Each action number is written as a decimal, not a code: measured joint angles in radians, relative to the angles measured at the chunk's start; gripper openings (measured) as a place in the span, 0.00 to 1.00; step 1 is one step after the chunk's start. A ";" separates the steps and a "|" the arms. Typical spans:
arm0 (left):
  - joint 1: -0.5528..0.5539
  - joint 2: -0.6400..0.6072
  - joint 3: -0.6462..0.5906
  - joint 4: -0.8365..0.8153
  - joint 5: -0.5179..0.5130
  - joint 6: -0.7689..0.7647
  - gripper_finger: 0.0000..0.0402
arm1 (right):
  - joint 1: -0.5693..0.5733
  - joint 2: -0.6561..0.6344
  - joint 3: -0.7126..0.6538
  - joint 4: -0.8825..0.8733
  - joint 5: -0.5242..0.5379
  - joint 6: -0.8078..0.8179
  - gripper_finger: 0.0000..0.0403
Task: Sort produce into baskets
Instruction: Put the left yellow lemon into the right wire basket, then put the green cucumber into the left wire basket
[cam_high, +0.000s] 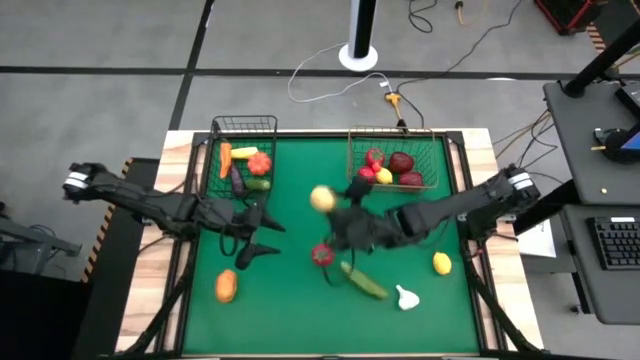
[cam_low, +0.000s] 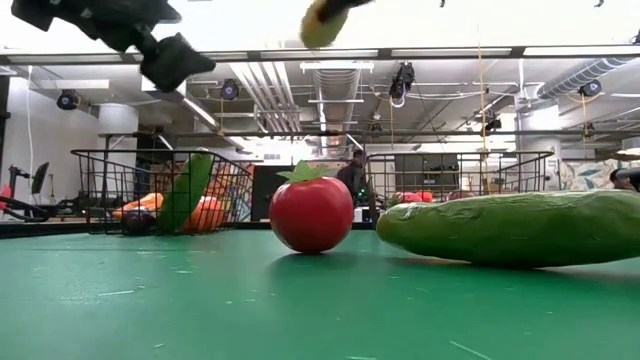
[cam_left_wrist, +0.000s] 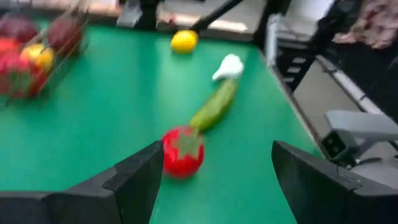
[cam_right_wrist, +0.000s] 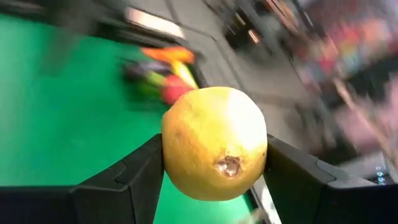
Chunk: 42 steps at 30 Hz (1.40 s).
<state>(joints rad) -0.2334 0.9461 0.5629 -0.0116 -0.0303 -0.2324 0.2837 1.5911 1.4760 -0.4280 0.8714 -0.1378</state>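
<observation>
Round yellow fruit sits squeezed in the right pincer, up over the desk between both baskets, so it next goes to the fruit basket; left pincer hangs open, empty.

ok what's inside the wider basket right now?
In the wider basket, the high view shows several red and dark red fruits bunched at one end. The left wrist view adds a yellow piece among them. Anything underneath the pile is covered.
</observation>
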 joint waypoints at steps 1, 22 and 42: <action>0.000 -0.012 0.000 -0.032 -0.015 -0.020 0.70 | -0.029 -0.007 0.012 -0.051 0.015 0.069 0.57; 0.000 0.012 0.000 -0.045 -0.145 -0.066 0.70 | -0.704 0.012 0.003 -0.725 -0.378 0.773 0.70; 0.000 0.126 0.000 -0.035 -0.144 -0.115 0.70 | -0.492 -0.007 0.003 -0.565 -0.283 0.760 0.81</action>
<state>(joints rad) -0.2337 1.0720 0.5625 -0.0468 -0.1745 -0.3477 -0.2086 1.5843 1.4788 -0.9929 0.5883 0.6224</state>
